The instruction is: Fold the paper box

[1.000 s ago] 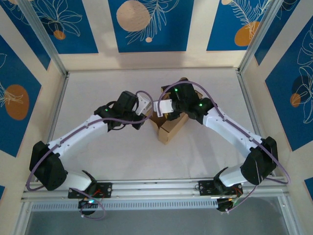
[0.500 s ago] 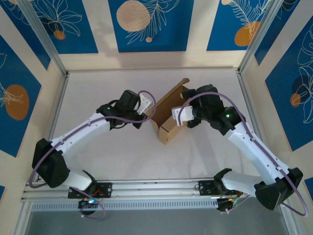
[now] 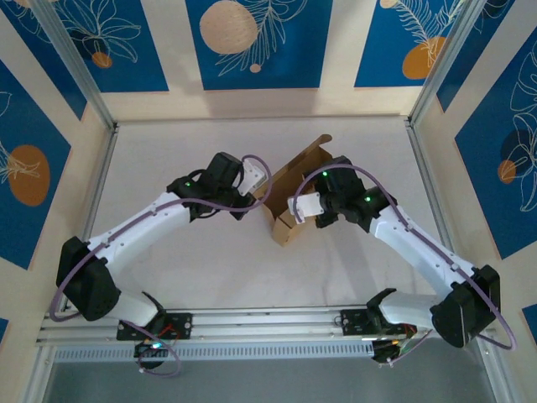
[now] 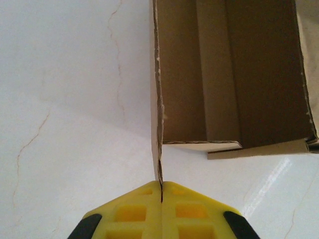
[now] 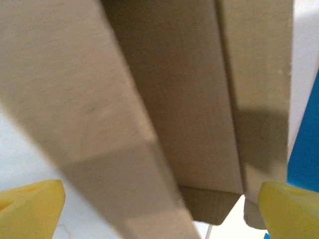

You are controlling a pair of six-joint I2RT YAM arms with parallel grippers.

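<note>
Box: the plain brown cardboard paper box (image 3: 289, 200) is seen resting on the white veined tabletop (image 4: 75, 124), between the two tools. It is only partly formed, with side walls raised and one long panel standing up at its far end.
Left tool: the yellow-padded left tool (image 4: 161, 191) is clenched on the thin upper edge of the box's left wall, at that wall's near end. Only the thickness of the board is left between the pads.
Reason for this hold: the wall is judged to be pinned upright, and the box kept from sliding, while the other side is worked.
Right tool: the right tool (image 5: 159, 211) is spread wide on the box's right side with nothing grasped. A slanted panel of the box is framed between its yellow pads (image 5: 32, 204); whether the board is touched cannot be told.
Reason for this pose: the spread is judged to suit pushing or catching that loose panel so that it can be turned over the wall.
Material: the board is matte, stiff and thin, with sharp pressed creases and a slightly ragged, nicked cut edge. An inner layer is seen folded down against the box's floor.
Tabletop: the surface around the box is smooth and faintly glossy, marked with hairline crack-like veins.
Stage: the fold is judged unfinished, since the inside of the box is open from above.
</note>
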